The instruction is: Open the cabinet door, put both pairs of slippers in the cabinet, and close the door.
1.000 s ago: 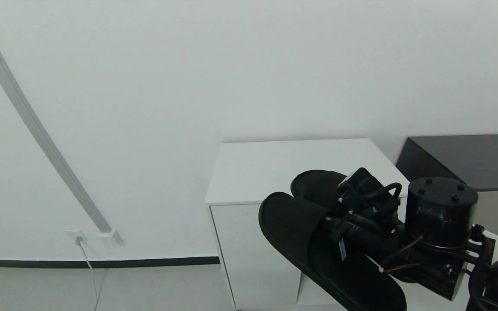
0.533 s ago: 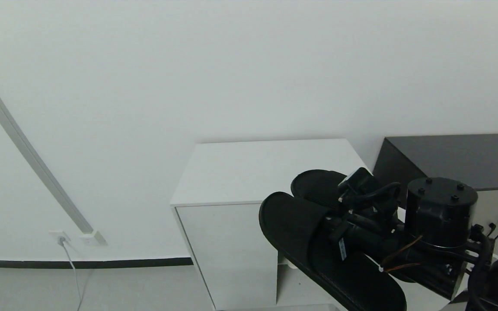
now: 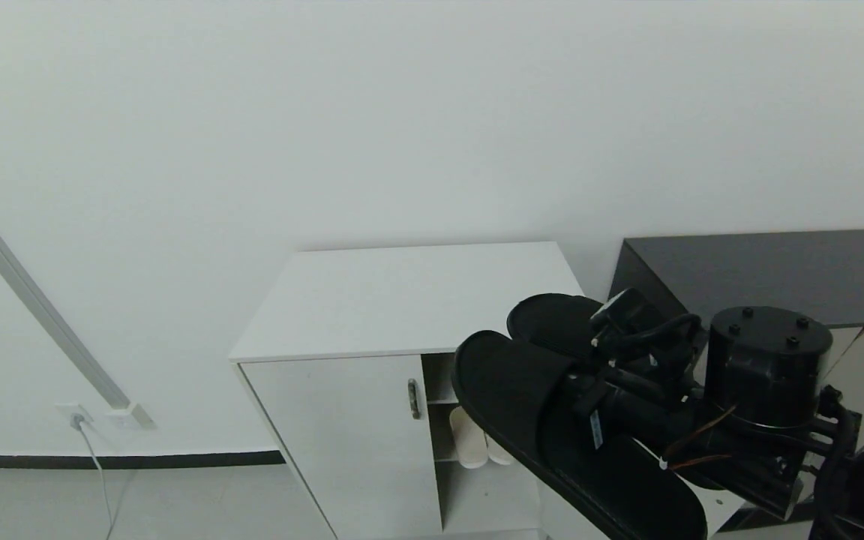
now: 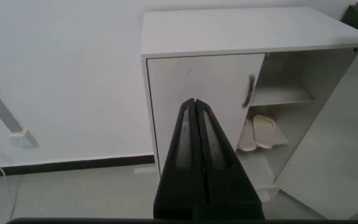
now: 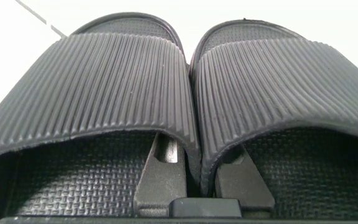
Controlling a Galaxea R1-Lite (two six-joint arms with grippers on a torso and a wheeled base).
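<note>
The view has turned, so the cabinet (image 3: pixel 402 300) slid toward 9 o'clock and its open side now shows, with the white slippers (image 3: pixel 469 446) already inside. The black slippers (image 3: pixel 544 397) stay at 4 o'clock, pinched by the right fingers (image 5: pixel 160 177). The left fingers (image 4: pixel 188 143) are pressed together. The black pair should go in next.

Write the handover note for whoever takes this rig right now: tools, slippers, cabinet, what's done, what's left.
Left tool: shut, empty, held facing the white cabinet.
Right tool: shut on the pair of black ribbed slippers, one finger under each strap, held up in front of the cabinet.
Pair of pale white slippers: on a shelf inside the cabinet.
Right cabinet door: open. Left cabinet door: shut.
Done: door opened, white pair in.
Left: put the black pair in, close the door.
</note>
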